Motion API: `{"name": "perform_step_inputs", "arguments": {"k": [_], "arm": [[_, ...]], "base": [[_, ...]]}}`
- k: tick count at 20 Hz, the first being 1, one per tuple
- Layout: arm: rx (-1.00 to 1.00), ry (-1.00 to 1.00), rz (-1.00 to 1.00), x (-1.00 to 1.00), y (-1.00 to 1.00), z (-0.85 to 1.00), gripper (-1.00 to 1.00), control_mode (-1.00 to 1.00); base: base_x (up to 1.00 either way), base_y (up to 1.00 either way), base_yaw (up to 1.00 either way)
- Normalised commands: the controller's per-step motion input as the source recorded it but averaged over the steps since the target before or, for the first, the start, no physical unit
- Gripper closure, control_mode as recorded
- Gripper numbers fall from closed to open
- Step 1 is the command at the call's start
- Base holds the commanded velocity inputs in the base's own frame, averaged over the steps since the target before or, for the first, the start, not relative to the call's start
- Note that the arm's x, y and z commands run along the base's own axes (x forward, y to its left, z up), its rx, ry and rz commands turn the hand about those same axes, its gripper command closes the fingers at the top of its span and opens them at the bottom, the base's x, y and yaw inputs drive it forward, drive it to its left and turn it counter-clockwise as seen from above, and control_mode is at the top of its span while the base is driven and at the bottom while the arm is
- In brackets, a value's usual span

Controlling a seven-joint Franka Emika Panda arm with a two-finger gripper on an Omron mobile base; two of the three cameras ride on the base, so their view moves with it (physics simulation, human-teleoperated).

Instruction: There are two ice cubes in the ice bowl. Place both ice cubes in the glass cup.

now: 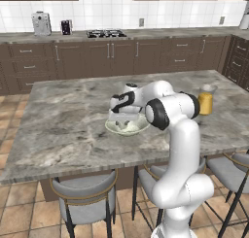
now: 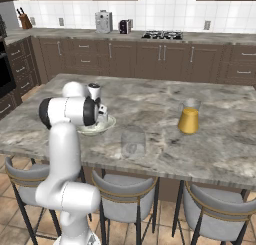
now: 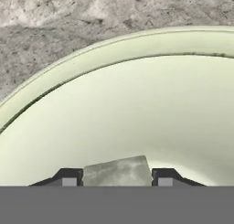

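The pale cream-green ice bowl [image 1: 141, 127] [image 2: 109, 124] sits on the marble island, near its front edge. My gripper [image 1: 124, 120] reaches down into it from above. In the hand view, the bowl's glossy inside [image 3: 137, 109] spreads ahead. One whitish ice cube [image 3: 117, 171] sits between my two dark fingertips [image 3: 68, 177], which press against both its sides. My gripper [image 3: 117, 177] is shut on this cube, low over the bowl's floor. The clear glass cup [image 2: 133, 141] stands upright to the right of the bowl, close to the island's front edge.
A yellow-orange cup [image 1: 205, 103] [image 2: 189, 120] stands further right on the island [image 1: 63, 110]. Grey stools [image 1: 85, 198] [image 2: 125, 189] are tucked under the front edge. Dark cabinets line the back wall, with a stove top [image 1: 106, 33] and small appliances on their counter.
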Motion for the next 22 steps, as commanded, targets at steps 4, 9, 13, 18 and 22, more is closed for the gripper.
{"name": "perform_step_inputs", "arguments": {"k": [4,9,13,18,22], "arm": [[0.01,-0.04,0.00,-0.12,0.00,0.94,1.00,-1.00],[0.00,0.01,0.00,-0.59,0.00,1.00,1.00,-1.00],[0.00,0.10,0.00,-0.80,-0.23,1.00,1.00,-1.00],[0.00,0.15,-0.03,-0.84,-0.60,0.92,1.00,-1.00],[-0.08,0.15,-0.02,-0.88,-0.94,0.34,1.00,-1.00]], "base": [[0.00,0.00,0.00],[0.00,0.00,0.00],[0.00,0.00,0.00],[0.00,0.00,0.00],[0.00,0.00,0.00]]}}
